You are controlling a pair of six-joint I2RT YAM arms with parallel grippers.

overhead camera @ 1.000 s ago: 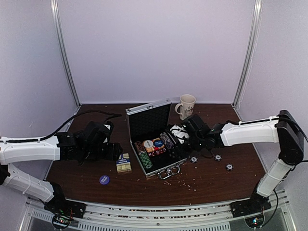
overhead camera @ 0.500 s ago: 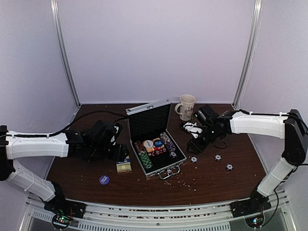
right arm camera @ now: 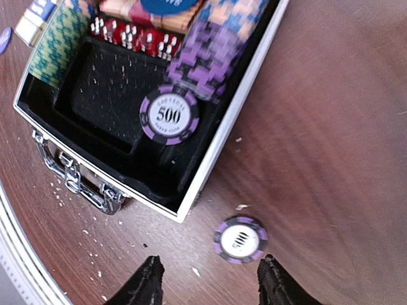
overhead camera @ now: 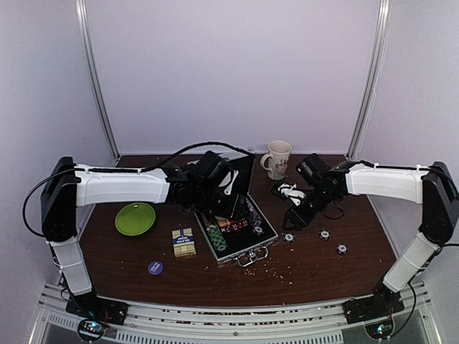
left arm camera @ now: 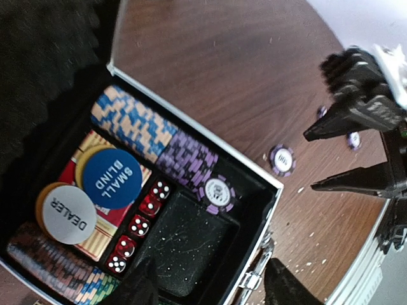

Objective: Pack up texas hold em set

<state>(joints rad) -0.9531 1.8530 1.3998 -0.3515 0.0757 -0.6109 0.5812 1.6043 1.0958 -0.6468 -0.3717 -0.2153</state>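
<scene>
Open aluminium briefcase [left arm camera: 191,125] mid-table, lid propped on the far side for filling. Left gripper [left arm camera: 210,289] over its bare near compartment, jaws apart, empty. Right gripper [right arm camera: 210,283] just right of the case, jaws spread, nothing grasped, probably lining up on the loose purple 500 chip [right arm camera: 240,239] below. Card deck box [overhead camera: 184,242] unpacked, left of the case. Inside: chip rows [left arm camera: 159,136], SMALL BLIND button [left arm camera: 112,178], DEALER button [left arm camera: 68,215], red dice [left arm camera: 141,225].

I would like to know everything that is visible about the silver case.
The silver case lies open on the brown table, its foam-lined lid raised behind. It has metal-looking rims, black lining and a chrome handle at the front. Inside are rows of coloured chips, red dice, two round buttons marked DEALER and SMALL BLIND, and one empty recess. The left gripper hovers above its front.
</scene>
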